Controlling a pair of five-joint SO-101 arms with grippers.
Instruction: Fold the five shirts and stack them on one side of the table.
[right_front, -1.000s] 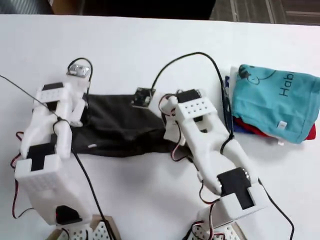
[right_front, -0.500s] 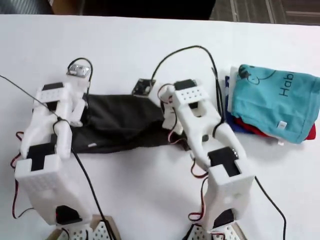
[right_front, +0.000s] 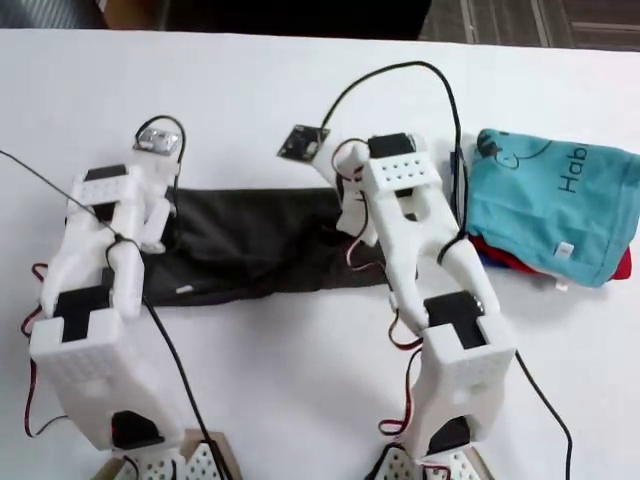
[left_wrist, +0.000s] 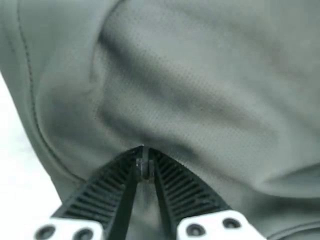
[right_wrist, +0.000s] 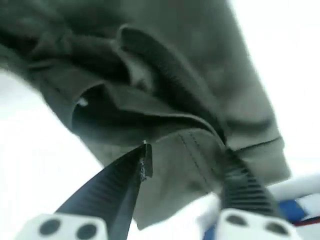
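Left wrist view shows left hand (left_wrist: 144, 166) pinching the black shirt (left_wrist: 200, 75).

A dark shirt (right_front: 250, 245) lay flat on the counter (right_front: 300, 80), folded into a long, rumpled band with creased, doubled layers at one end. Close beside it sat a stack of folded shirts: a teal shirt (right_front: 555, 205) on top, a red shirt (right_front: 505, 258) showing beneath.

White table (right_front: 250, 80): dark shirt (right_front: 250, 245) mid, folded stack (right_front: 560, 200) rt side.
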